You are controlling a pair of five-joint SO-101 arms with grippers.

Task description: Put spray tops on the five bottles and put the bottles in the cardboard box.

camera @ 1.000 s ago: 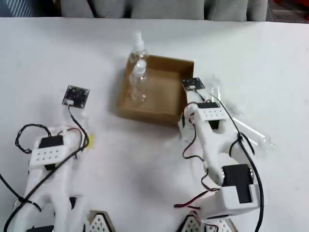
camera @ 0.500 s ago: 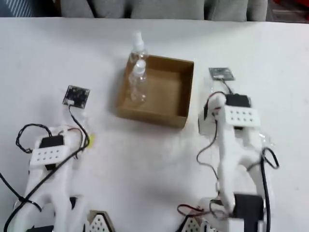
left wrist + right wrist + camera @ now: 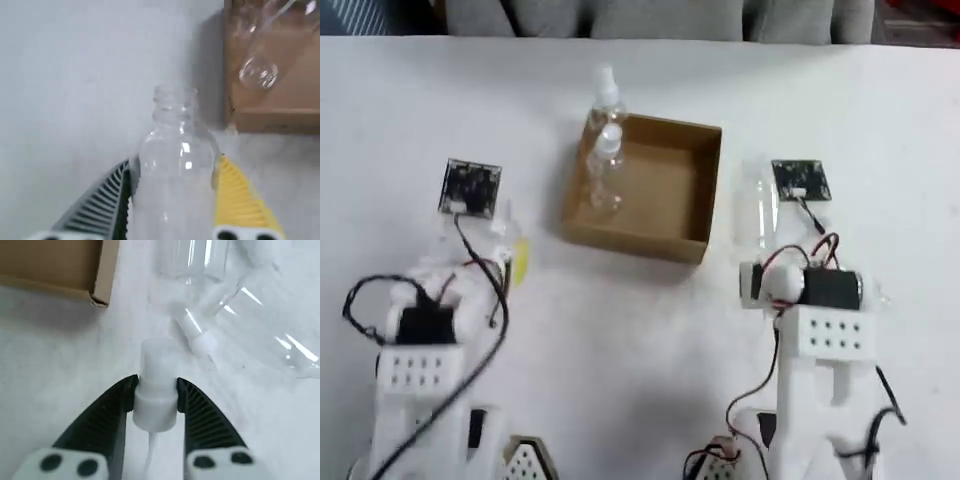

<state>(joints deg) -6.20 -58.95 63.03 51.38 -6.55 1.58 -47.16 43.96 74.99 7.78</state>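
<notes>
Currently the left pincer (image 3: 175,167) is clenched on an uncapped bottle (image 3: 174,112), just off the cardboard box (image 3: 632,238) on the left arm's side. The bottle's long axis runs along the fingers, with its open neck pointing forward, away from the wrist. The right pincer (image 3: 156,386) is closed on a spray top (image 3: 157,357) near the box's corner on the right arm's side. The head points forward and the dip tube trails back between the fingers.

A capped bottle (image 3: 607,170) sits inside the box against the wall on the left arm's side, spray top toward the far wall. A second capped bottle (image 3: 605,95) stands at the far wall. On the surface (image 3: 880,110) beside the box, on the right arm's side, lie a clear uncapped bottle (image 3: 755,205) and a loose spray top (image 3: 199,340).

Compared with the earlier frame, the right arm has drawn back toward its base. The left pincer has advanced nearer the box's front wall.
</notes>
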